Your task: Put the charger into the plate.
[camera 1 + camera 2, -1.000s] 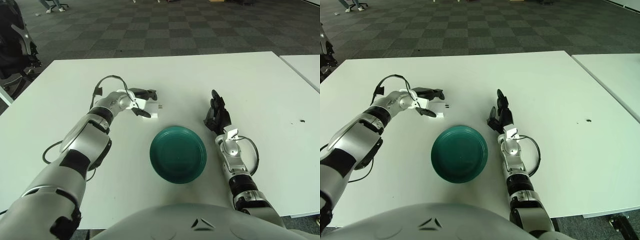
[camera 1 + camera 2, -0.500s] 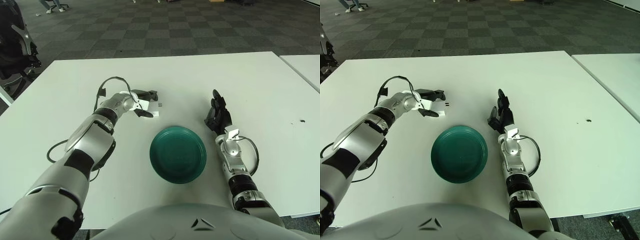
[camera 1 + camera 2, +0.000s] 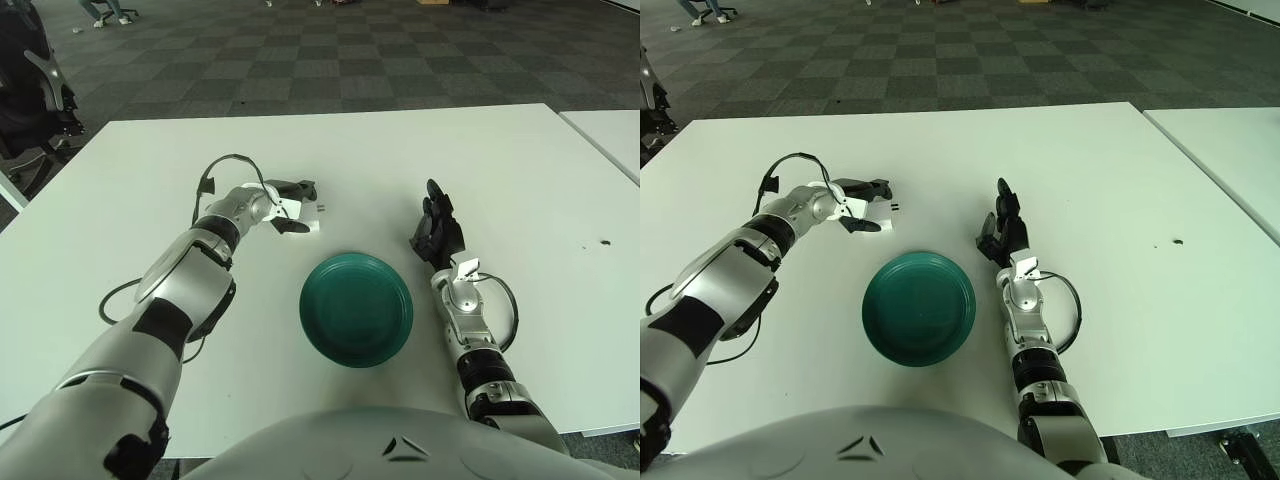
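A small white charger [image 3: 304,214] with two prongs lies on the white table, beyond the left rim of the round dark green plate [image 3: 356,308]. My left hand [image 3: 289,206] is at the charger, its dark fingers open on either side of the block. The plate holds nothing and lies near the table's front middle. My right hand [image 3: 435,230] is held above the table to the right of the plate, fingers relaxed and holding nothing.
The white table [image 3: 500,170] extends far to the back and right. A second white table [image 3: 610,135] stands at the right. A dark speck [image 3: 603,241] marks the table at the far right. A black chair [image 3: 30,100] stands at the left.
My left hand has shifted slightly away from me. My right hand has not moved.
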Controlling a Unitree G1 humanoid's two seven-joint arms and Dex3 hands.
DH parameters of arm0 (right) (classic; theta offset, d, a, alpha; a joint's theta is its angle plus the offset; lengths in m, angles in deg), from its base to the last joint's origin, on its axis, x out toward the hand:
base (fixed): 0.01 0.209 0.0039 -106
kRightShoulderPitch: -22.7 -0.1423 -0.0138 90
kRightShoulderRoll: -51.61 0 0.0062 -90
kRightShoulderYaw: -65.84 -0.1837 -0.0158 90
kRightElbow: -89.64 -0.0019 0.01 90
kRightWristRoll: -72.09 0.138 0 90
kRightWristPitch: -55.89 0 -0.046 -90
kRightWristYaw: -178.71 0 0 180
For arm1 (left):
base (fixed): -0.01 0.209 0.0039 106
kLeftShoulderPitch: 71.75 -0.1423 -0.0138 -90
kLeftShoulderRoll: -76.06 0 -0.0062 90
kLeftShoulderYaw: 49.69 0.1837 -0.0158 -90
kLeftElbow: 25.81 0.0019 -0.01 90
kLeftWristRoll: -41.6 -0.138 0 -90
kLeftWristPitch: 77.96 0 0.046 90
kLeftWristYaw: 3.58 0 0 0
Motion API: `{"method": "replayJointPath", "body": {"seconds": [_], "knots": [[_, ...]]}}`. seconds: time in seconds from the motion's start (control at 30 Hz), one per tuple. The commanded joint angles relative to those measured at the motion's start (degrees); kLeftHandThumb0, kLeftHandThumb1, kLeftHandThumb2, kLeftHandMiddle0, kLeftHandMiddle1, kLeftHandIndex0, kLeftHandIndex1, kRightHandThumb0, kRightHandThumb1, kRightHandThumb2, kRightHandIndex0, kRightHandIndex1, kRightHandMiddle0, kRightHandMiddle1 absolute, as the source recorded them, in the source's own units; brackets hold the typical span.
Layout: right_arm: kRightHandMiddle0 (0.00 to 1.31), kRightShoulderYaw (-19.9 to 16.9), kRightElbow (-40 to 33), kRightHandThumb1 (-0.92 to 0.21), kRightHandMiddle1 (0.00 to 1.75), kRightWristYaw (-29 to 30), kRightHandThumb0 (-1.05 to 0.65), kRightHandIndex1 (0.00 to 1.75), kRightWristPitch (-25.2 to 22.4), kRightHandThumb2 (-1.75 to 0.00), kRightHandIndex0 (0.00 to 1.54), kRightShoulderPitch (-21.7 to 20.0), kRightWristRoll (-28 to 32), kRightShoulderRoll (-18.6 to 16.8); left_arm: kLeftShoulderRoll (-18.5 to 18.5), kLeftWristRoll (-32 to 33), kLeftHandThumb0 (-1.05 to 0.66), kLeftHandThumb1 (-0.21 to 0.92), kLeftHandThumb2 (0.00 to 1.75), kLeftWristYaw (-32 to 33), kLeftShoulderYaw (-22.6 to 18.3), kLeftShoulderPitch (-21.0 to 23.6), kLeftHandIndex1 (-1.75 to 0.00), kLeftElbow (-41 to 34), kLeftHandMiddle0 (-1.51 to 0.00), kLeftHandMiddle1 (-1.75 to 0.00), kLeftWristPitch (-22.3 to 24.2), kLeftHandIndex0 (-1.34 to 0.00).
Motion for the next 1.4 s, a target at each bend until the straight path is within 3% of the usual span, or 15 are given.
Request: {"method": "replayJointPath", "body": {"seconds": [0.0,0.27,0.37,0.43,0.5,0.6,0.7,0.77,0.8,0.9,1.07,1.37], "knots": [[0.0,0.1,6.2,-0.92,0.2,-0.3,-0.83,0.01,-3.3,-1.0,0.09,7.9,0.5,-1.7,0.1,-1.0,-0.96,0.92,0.79,-1.7,1.2,-1.1,-0.9,1.5,-0.25,-0.01,1.9,-0.03],[0.0,-0.4,5.4,-0.92,0.23,-1.0,-0.81,0.01,-3.6,-1.0,0.1,8.2,1.1,-1.7,1.5,-0.7,-0.96,0.92,0.83,-3.0,1.3,-2.7,-0.89,2.2,-0.28,-0.02,4.1,-0.04],[0.0,-0.7,5.0,-0.92,0.25,-1.4,-0.79,0.01,-3.9,-0.99,0.1,8.4,1.4,-1.8,1.7,-0.4,-0.95,0.92,0.81,-3.4,1.0,-2.9,-0.97,2.3,-0.38,-0.07,5.3,-0.09],[0.0,-0.9,4.7,-0.92,0.26,-1.6,-0.79,0.01,-4.0,-0.99,0.1,8.6,1.7,-1.8,2.0,0.0,-0.95,0.92,0.79,-3.2,0.8,-3.1,-1.1,2.3,-0.38,-0.33,6.2,-0.12],[0.0,-1.0,4.5,-0.92,0.27,-1.7,-0.79,0.01,-3.9,-0.98,0.1,8.8,1.9,-1.9,2.3,0.1,-0.93,0.92,0.74,-2.5,0.7,-3.6,-1.34,2.3,-0.28,-0.94,7.1,-0.12],[0.0,-1.2,4.1,-0.92,0.29,-1.7,-0.78,0.01,-3.7,-0.97,0.1,9.0,2.0,-1.9,3.2,0.1,-0.85,0.92,0.6,-0.4,0.9,-4.8,-1.61,2.4,-0.29,-1.38,8.6,-0.15],[0.0,-1.4,3.9,-0.92,0.3,-1.9,-0.78,0.0,-3.5,-0.96,0.1,9.2,2.1,-1.9,3.7,0.5,-0.77,0.92,0.49,3.0,0.4,-6.6,-1.7,2.6,-0.39,-1.62,9.6,-0.24],[0.0,-1.5,3.8,-0.92,0.3,-2.0,-0.78,0.0,-3.4,-0.97,0.1,9.3,2.1,-1.8,4.0,1.4,-0.71,0.92,0.43,5.4,-0.5,-7.5,-1.72,2.6,-0.5,-1.68,9.9,-0.32],[0.0,-1.5,3.7,-0.92,0.3,-2.0,-0.78,0.0,-3.4,-0.97,0.1,9.3,2.1,-1.7,4.1,1.8,-0.6,0.82,0.59,6.4,-0.9,-7.8,-1.73,2.5,-0.55,-1.7,10.0,-0.34],[0.0,-1.6,3.6,-0.92,0.3,-2.2,-0.78,0.0,-3.5,-0.97,0.1,9.4,2.2,-1.6,4.2,3.2,-0.46,0.67,0.83,8.8,-2.3,-8.7,-1.74,2.4,-0.64,-1.73,9.6,-0.38],[0.0,-1.9,3.7,-0.92,0.31,-2.6,-0.78,0.0,-3.6,-0.98,0.1,9.3,2.2,-1.3,4.4,3.8,-0.42,0.57,0.98,12.2,-2.8,-10.7,-1.75,2.2,-0.73,-1.74,7.9,-0.42],[0.0,-2.6,3.8,-0.92,0.32,-3.5,-0.75,0.0,-4.3,-0.97,0.09,8.8,2.7,-1.3,5.4,5.4,-0.44,0.42,1.19,15.6,-4.5,-11.5,-1.75,2.2,-0.94,-1.75,9.1,-0.53]]}}
